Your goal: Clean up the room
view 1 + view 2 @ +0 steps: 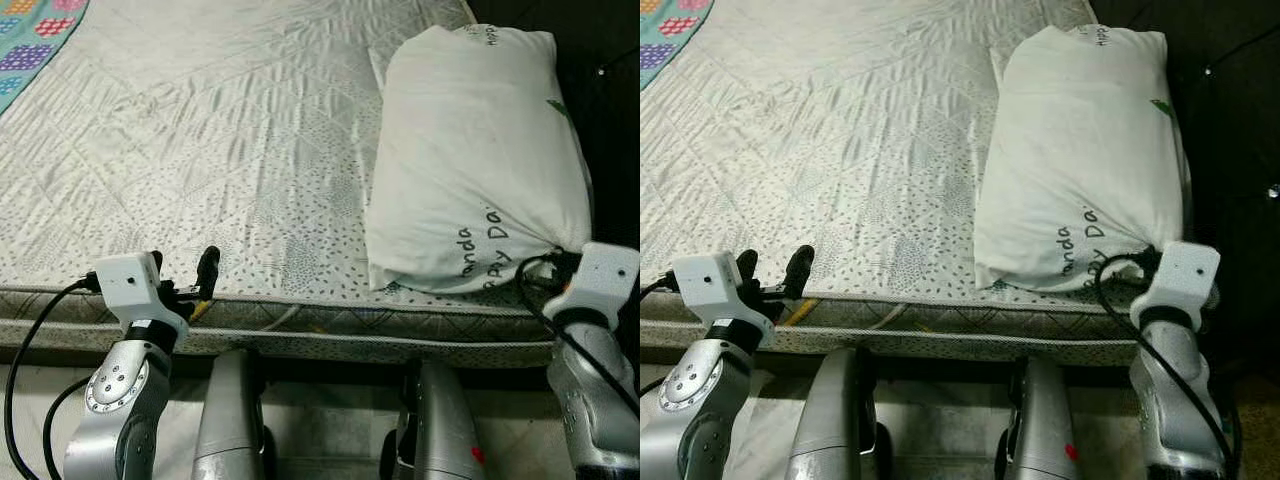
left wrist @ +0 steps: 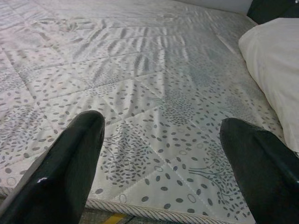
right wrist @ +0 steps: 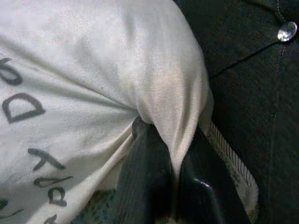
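A white pillow (image 1: 475,150) with dark lettering lies on the right side of the bare quilted mattress (image 1: 220,150), against the dark headboard. My right gripper (image 3: 170,175) is shut on the pillow's near corner (image 3: 173,116), the cloth bunched between its black fingers (image 3: 145,172); its wrist (image 1: 600,280) sits at the mattress's front right edge. My left gripper (image 2: 161,140) is open, hovering just over the mattress's front edge with nothing between its fingers (image 2: 70,163). In the left eye view it is at the lower left (image 1: 205,275).
A patterned quilt (image 1: 35,35) covers the far left corner of the bed. The dark tufted headboard (image 1: 1230,110) rises right of the pillow. My legs (image 1: 235,420) stand on a pale floor close against the mattress side.
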### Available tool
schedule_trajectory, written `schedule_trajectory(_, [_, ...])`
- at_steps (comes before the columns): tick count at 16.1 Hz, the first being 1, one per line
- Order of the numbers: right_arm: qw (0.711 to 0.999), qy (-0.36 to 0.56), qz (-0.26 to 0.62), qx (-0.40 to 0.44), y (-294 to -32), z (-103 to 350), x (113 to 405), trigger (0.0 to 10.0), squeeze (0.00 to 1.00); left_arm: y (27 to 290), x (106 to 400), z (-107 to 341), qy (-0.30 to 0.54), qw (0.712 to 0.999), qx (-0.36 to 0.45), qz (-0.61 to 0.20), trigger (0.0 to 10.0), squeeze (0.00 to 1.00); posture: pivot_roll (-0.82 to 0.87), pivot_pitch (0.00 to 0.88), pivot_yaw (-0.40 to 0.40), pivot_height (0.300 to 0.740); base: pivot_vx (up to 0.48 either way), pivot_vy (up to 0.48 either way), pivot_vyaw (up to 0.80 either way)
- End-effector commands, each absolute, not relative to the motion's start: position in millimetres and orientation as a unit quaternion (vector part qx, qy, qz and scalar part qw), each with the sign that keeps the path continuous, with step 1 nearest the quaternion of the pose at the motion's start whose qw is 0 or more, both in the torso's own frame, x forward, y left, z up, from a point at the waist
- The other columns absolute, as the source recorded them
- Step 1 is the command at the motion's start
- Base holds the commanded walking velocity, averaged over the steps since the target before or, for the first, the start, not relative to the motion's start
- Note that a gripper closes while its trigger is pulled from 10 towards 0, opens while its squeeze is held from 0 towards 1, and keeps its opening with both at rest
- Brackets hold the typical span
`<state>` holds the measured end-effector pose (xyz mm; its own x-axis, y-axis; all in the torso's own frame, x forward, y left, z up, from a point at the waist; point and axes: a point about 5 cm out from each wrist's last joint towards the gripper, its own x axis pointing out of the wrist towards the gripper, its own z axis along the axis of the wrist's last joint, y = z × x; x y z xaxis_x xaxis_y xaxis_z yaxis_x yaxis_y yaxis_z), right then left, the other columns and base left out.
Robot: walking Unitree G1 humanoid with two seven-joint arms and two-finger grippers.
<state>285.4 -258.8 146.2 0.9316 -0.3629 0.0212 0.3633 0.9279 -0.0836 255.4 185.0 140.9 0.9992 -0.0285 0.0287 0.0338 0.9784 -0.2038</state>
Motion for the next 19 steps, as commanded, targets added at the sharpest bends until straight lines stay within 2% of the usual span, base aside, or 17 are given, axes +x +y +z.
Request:
schedule_trajectory(1, [0.979,0.005,-0.197,-0.046,-270.5,147.5,291.3,0.0,0.0,185.2,255.2,139.6,-0.009,0.995,-0.096,-0.018,10.0,0.0,0.09,0.15,0.049,0.525,0.0,0.0,0.0])
schedule_trajectory(6, [0.972,-0.044,-0.214,-0.083,-308.8,193.8,338.3,0.0,0.0,187.9,252.4,139.1,-0.009,0.995,-0.096,-0.009,10.0,0.0,0.1,0.157,0.038,0.525,0.0,0.0,0.0])
schedule_trajectory(9, [0.961,-0.068,-0.255,-0.087,-339.0,227.3,349.9,0.0,0.0,192.3,249.0,139.2,-0.011,0.996,-0.094,0.002,10.0,0.0,0.11,0.159,0.029,0.525,0.0,0.0,0.0])
schedule_trajectory(11, [0.954,-0.075,-0.276,-0.095,-350.2,236.7,349.3,0.0,0.0,192.3,248.2,139.2,-0.01,0.996,-0.093,0.004,10.0,0.0,0.11,0.163,0.027,0.525,0.0,0.0,0.0])
schedule_trajectory(12, [0.951,-0.073,-0.286,-0.091,-355.4,236.3,347.5,0.0,0.0,192.2,248.0,139.2,-0.01,0.996,-0.094,0.004,10.0,0.0,0.11,0.164,0.026,0.525,0.0,0.0,0.0])
schedule_trajectory(15, [0.956,-0.06,-0.269,-0.097,-349.3,216.9,346.5,0.0,0.0,191.8,248.7,138.9,-0.009,0.996,-0.094,0.004,10.0,0.0,0.11,0.164,0.029,0.525,0.0,0.0,0.0])
schedule_trajectory(19, [0.962,-0.025,-0.253,-0.098,-336.0,164.5,327.4,0.0,0.0,190.5,252.2,138.7,-0.01,0.995,-0.095,0.0,10.0,0.0,0.1,0.152,0.029,0.525,0.0,0.0,0.0])
